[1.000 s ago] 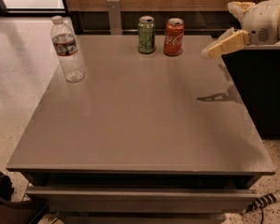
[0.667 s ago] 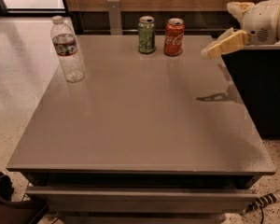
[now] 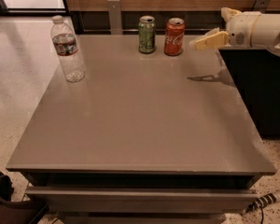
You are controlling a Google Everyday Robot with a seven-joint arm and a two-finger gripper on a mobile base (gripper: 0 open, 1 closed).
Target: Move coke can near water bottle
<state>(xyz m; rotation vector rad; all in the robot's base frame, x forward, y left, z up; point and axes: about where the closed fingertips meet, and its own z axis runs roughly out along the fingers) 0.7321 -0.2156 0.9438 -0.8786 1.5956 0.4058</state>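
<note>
The coke can (image 3: pixel 174 36) is red with white script and stands upright at the back of the grey table (image 3: pixel 140 120). The water bottle (image 3: pixel 67 48) is clear with a white cap and a dark label, and stands upright near the table's back left corner, well apart from the can. My gripper (image 3: pixel 216 28) hovers above the table's back right edge, a short way right of the coke can and not touching it. Its cream fingers (image 3: pixel 209 40) are spread open and hold nothing.
A green can (image 3: pixel 147 34) stands just left of the coke can. A dark cabinet (image 3: pixel 261 87) sits against the table's right side, under my arm. A wood-panelled wall runs behind the table. A cable (image 3: pixel 266 200) lies on the floor at the front right.
My gripper has moved slightly left and down, closer to the coke can. The cans and the bottle have not moved.
</note>
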